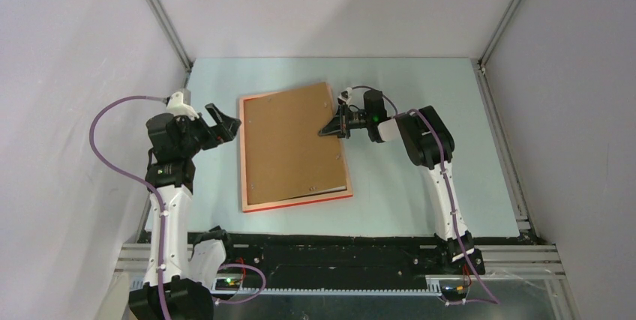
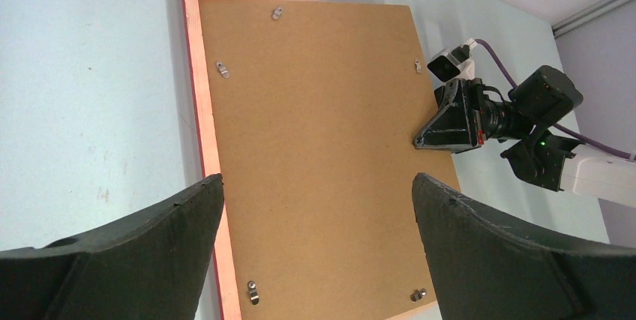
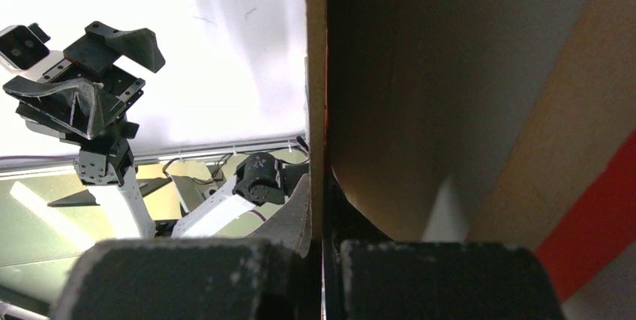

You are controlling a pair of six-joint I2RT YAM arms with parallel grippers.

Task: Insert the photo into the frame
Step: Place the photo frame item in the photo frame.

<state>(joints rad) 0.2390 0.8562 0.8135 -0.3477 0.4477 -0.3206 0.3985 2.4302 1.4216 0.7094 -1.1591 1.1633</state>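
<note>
Frame (image 1: 300,203) is lying face down on the tabletop (image 1: 420,88), its long axis running away from the arm bases and the backing board (image 1: 289,148) covering its back. Right claw (image 1: 328,130) is pinching tight on the board's edge at the frame's right long side, toward the far end. In the wrist view that edge appears to be sitting slightly raised off the frame's pale rail. Left claw (image 1: 226,121) is hanging spread wide just beside the frame's left long side, holding nothing. Photo is not showing in any view, and I cannot tell whether it is lying under the board. Judgement: the board is needing to be set back into the frame and let go next, a job for the right arm gripping it. The left arm is sitting nearest the frame's opposite side for steadying.
</note>
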